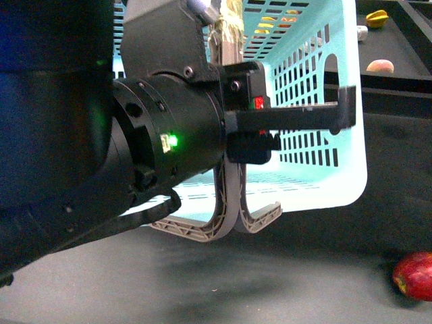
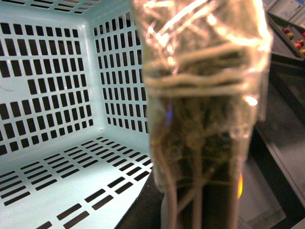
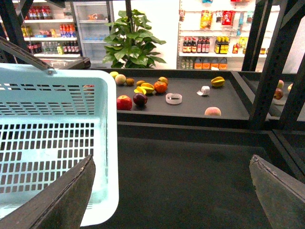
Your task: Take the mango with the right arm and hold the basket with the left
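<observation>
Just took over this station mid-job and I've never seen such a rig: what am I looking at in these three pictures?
This is a robot with two arms. The front view comes from a camera on its body: the big black shape is the left arm, whose left end effector reaches along the turquoise basket; whether it grips the basket I cannot tell. A red apple lies on the dark table. The left wrist view looks into the basket past something blurred and tape-wrapped. The right wrist view shows the right end effector open and empty, the basket beside it and a shelf with fruit ahead.
</observation>
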Motion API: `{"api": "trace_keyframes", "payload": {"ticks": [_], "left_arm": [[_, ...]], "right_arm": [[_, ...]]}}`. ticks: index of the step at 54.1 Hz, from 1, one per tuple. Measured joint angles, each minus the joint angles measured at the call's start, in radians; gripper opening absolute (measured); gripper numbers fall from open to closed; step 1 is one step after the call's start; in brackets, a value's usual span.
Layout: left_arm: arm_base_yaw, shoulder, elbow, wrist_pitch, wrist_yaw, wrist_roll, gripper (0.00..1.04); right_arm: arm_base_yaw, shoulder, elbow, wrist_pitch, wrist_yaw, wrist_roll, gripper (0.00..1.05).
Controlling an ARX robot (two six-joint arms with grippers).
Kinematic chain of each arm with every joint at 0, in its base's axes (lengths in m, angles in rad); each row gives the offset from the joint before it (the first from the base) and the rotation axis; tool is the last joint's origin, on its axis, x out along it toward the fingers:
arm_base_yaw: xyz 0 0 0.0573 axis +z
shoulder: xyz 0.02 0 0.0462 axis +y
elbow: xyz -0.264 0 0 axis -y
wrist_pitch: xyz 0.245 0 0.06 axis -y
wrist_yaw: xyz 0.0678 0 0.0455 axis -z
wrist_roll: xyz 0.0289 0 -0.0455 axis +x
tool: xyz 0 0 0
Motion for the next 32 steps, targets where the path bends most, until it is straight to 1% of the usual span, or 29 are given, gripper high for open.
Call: {"api": "trace_keyframes", "payload": {"ticks": [5,18,32], "left_arm": [[-0.005,0.016,0.0,-0.006,0.001,0.03,0.05],[-0.01,0.019,0.005,0.009,0.023,0.044,0.05],[-0.004,0.019,0.005,0.022,0.024,0.007,0.05]], "right_arm": [[0.0,0.0,0.0,0.0,0.0,0.0,0.96],[0.0,0.0,0.0,0.0,0.0,0.0,0.96],[0.0,0.0,0.0,0.0,0.0,0.0,0.96]]}}
